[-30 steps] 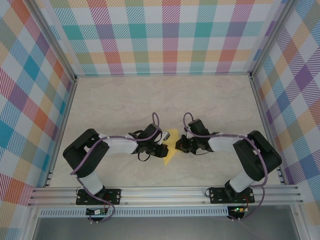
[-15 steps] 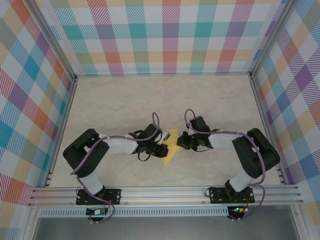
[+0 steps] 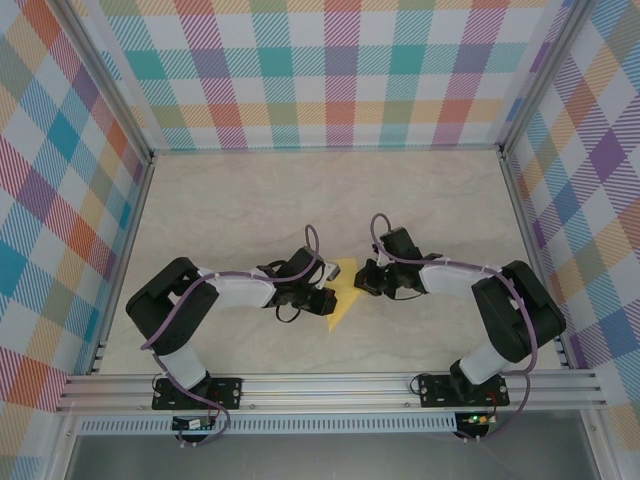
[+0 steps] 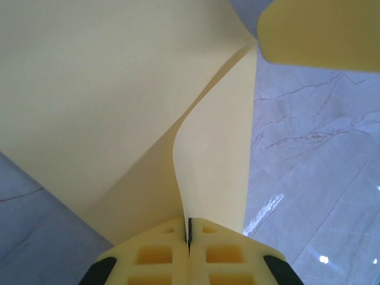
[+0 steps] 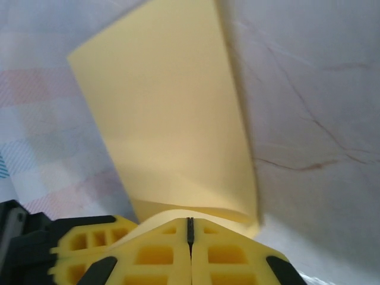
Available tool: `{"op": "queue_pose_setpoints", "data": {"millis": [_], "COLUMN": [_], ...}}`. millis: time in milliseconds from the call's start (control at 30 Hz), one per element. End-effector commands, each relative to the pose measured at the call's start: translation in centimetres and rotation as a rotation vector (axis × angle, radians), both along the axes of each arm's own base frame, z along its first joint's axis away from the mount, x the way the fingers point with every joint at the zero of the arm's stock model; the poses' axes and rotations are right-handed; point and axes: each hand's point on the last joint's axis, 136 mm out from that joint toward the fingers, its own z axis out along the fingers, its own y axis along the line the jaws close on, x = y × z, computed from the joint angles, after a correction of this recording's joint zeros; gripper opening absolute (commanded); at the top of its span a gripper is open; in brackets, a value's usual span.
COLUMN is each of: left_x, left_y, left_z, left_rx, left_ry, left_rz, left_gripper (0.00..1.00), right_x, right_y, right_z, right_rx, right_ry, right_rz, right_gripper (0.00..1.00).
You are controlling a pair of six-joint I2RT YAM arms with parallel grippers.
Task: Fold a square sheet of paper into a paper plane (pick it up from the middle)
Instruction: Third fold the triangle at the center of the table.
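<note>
The square sheet of paper [image 3: 343,288] is yellow, partly folded, and lies mid-table between the two arms. My left gripper [image 3: 326,292] is shut on it: in the left wrist view an upright fold of the sheet [image 4: 214,154] runs straight into the closed jaws [image 4: 189,233]. My right gripper [image 3: 363,282] is shut at the sheet's right side. In the right wrist view a low curled fold of the paper [image 5: 172,136] lies just beyond its closed fingertips [image 5: 190,224], with no paper seen between the pads. No finished paper plane is visible.
The table [image 3: 250,200] is pale marble, framed by aluminium rails [image 3: 330,385] at the near edge and checked walls [image 3: 330,70] on three sides. A yellow finger of the other gripper [image 4: 320,29] shows at the top right of the left wrist view.
My right gripper has shifted slightly toward the far side of the table, staying shut at the paper's right edge. The left arm and its grip are unchanged.
</note>
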Motion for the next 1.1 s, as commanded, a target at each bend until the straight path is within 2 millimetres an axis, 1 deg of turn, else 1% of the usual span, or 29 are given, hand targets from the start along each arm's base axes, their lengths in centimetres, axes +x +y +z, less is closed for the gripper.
{"op": "queue_pose_setpoints", "data": {"millis": [0,133,267,333,400,500,600,667,733,767,833,900,967,1033,1067], "left_x": [-2.6,-2.6,-2.6,-2.6,-2.6,-2.2,-1.2,-0.3,0.4,0.5,0.6,0.4,0.0,-0.7,-1.1], "left_y": [4.0,4.0,4.0,4.0,4.1,4.4,4.7,5.5,6.8,7.4,7.8,7.2,5.2,3.7,3.0], "left_z": [-4.6,-4.8,-4.8,-4.6,-4.5,-3.9,-1.8,0.1,1.8,2.6,4.3,5.9,7.8,8.9,9.1], "left_rx": [0.207,0.208,0.208,0.206,0.204,0.212,0.204,0.210,0.236,0.243,0.204,0.108,-0.062,-0.153,-0.174], "left_ry": [0.106,0.110,0.110,0.106,0.100,0.079,0.025,-0.020,-0.047,-0.056,-0.062,-0.048,-0.021,0.011,0.027], "left_rz": [0.003,0.002,0.002,0.002,0.005,0.029,0.087,0.164,0.251,0.294,0.366,0.412,0.408,0.371,0.351], "left_gripper": [0.03,0.03,0.04,0.04,0.05,0.13,0.25,0.30,0.38,0.39,0.41,0.41,0.36,0.32,0.29], "right_x": [0.2,0.0,-0.6,-1.0,-1.3,-1.6,-1.8,-2.0,-2.1,-2.2,-2.3,-2.3,-2.3,-2.2,-2.2], "right_y": [0.5,0.3,-0.7,-0.9,-1.2,-1.5,-1.7,-1.8,-1.8,-1.9,-2.0,-1.8,-1.6,-1.4,-1.4], "right_z": [0.6,-0.9,-3.4,-4.3,-4.7,-4.8,-4.4,-4.1,-3.9,-3.9,-3.8,-3.7,-3.7,-3.6,-3.6], "right_rx": [0.031,0.011,-0.048,-0.055,-0.065,-0.063,-0.057,-0.052,-0.056,-0.057,-0.058,-0.053,-0.054,-0.051,-0.051], "right_ry": [-0.002,0.027,0.066,0.078,0.087,0.097,0.093,0.091,0.096,0.096,0.098,0.094,0.098,0.097,0.097], "right_rz": [0.021,0.022,0.000,-0.005,-0.011,-0.026,-0.049,-0.063,-0.079,-0.089,-0.115,-0.118,-0.118,-0.120,-0.120], "right_gripper": [0.05,0.05,0.05,0.05,0.05,0.05,0.05,0.05,0.05,0.05,0.05,0.05,0.06,0.06,0.06]}}
